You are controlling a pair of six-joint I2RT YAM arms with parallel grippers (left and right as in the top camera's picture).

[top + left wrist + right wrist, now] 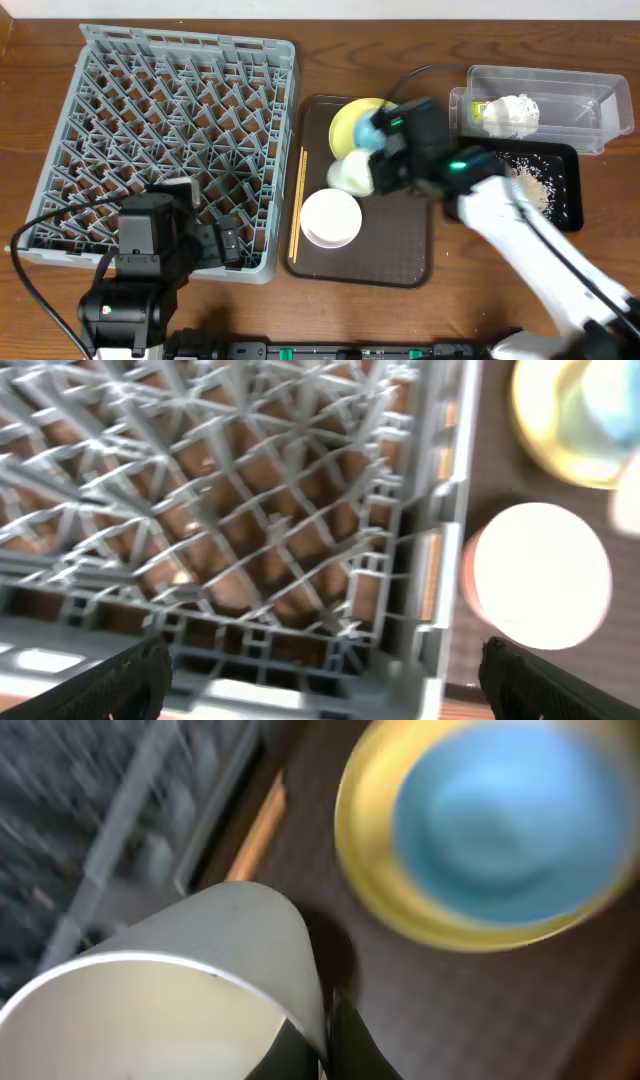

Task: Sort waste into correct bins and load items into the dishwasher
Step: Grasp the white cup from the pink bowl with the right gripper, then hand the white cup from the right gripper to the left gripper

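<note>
Dish rack (185,150): grey moulded plastic, matt.
Counter (25,100): brown wood grain, low sheen.
Serving tray (390,255): dark brown, smooth, matt.
Tub (580,95): clear plastic, glossy.
Black tray (568,200): matt.
Napkin (512,115): crumpled white paper.
Chopsticks (298,200): bare pale wood.
Plate (348,122), blue bowl (500,820), white bowl (331,217): smooth, glossy.
Pale cup (200,950): smooth, satin.

Blurred wrist views; glare on white bowl (540,575)
</note>
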